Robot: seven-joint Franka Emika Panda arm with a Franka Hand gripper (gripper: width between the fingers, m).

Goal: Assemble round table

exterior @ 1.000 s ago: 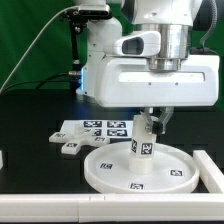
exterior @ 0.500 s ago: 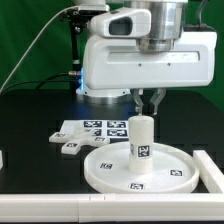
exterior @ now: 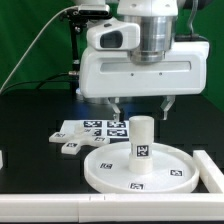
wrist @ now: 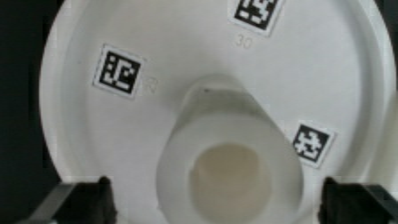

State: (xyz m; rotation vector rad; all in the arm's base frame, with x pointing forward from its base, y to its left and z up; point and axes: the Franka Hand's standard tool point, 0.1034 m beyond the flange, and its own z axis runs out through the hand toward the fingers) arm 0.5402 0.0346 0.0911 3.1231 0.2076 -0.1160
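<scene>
White plastic fills the space under my end effector (exterior: 141, 104). Its two fingers are spread wide, hold nothing, and hang clear above the short leg (exterior: 142, 137). From my wrist I look straight down on the leg's round top (wrist: 231, 165), which sits midway between my dark fingertips (wrist: 80, 200). I judge from this that I am centred over it and could come down around it without nudging it.

The leg stands upright beneath me on the central hub of the round tabletop disc (exterior: 102, 172). The disc lies flat on the black desk (exterior: 30, 130), rim up, which keeps the hub facing me. I cannot tell whether the leg is fully seated or merely resting there.

Farther out, beyond the disc toward the exterior view's left, lies the marker board (exterior: 95, 128). A small tagged piece (exterior: 68, 148) sits just beside it, probably the base waiting its turn.
</scene>
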